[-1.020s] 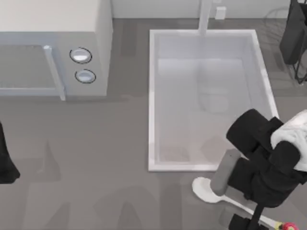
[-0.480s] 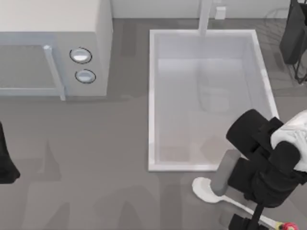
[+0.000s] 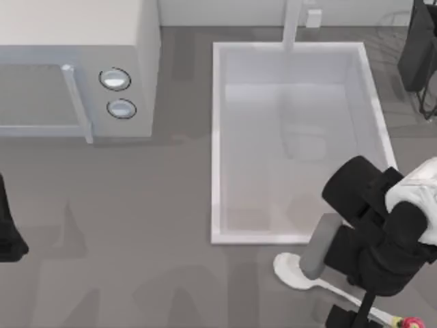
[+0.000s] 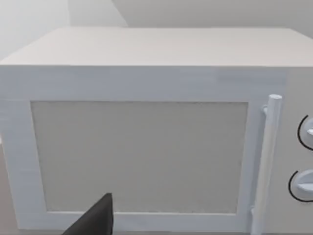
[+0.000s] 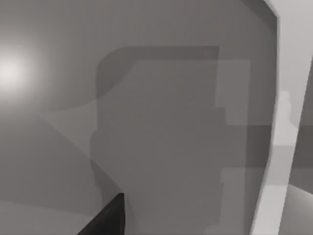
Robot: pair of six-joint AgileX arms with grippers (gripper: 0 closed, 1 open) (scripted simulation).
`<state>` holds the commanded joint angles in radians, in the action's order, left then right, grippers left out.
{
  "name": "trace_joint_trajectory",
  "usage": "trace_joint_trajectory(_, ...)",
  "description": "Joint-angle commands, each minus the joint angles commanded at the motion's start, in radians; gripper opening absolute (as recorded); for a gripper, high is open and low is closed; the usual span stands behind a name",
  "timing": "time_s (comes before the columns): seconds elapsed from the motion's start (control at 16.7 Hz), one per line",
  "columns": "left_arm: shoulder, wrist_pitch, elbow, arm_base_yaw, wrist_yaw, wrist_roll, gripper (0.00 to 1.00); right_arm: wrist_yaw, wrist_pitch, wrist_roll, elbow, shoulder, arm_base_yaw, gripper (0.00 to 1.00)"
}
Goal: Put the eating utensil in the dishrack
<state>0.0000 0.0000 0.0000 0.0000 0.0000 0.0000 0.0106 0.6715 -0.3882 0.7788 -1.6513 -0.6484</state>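
Note:
The eating utensil, a white spoon point(image 3: 292, 268), lies on the grey table just in front of the sink's front right corner. Its thin handle runs toward the lower right and ends in a small red-and-yellow ornament point(image 3: 410, 322). My right arm point(image 3: 382, 232) reaches over the handle and hides its middle, with my right gripper point(image 3: 351, 311) low above that stretch. The dishrack point(image 3: 422, 48), black wire with a dark panel, stands at the table's far right corner, partly cut off. My left arm point(image 3: 7, 232) sits parked at the left edge.
A big white sink basin point(image 3: 217, 171) with a faucet point(image 3: 292, 24) takes up the middle right; the spoon appears in the right wrist view. A white microwave point(image 3: 75, 68) with two knobs stands at the back left, and its door point(image 4: 137, 156) faces the left wrist camera.

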Motion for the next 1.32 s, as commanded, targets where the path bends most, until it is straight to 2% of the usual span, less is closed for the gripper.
trace_joint_trajectory(0.3, 0.000, 0.000, 0.000, 0.000, 0.000, 0.000, 1.00, 0.001, 0.112, -0.003, 0.105, 0.016, -0.002, 0.00)
trace_joint_trajectory(0.96, 0.000, 0.000, 0.000, 0.000, 0.000, 0.000, 1.00, 0.000, 0.779, -0.012, 0.614, 0.147, 0.008, 0.00)
trace_joint_trajectory(1.32, 0.000, 0.000, 0.000, 0.000, 0.000, 0.000, 1.00, 0.000, 0.833, -0.013, 0.666, 0.167, 0.010, 0.00)
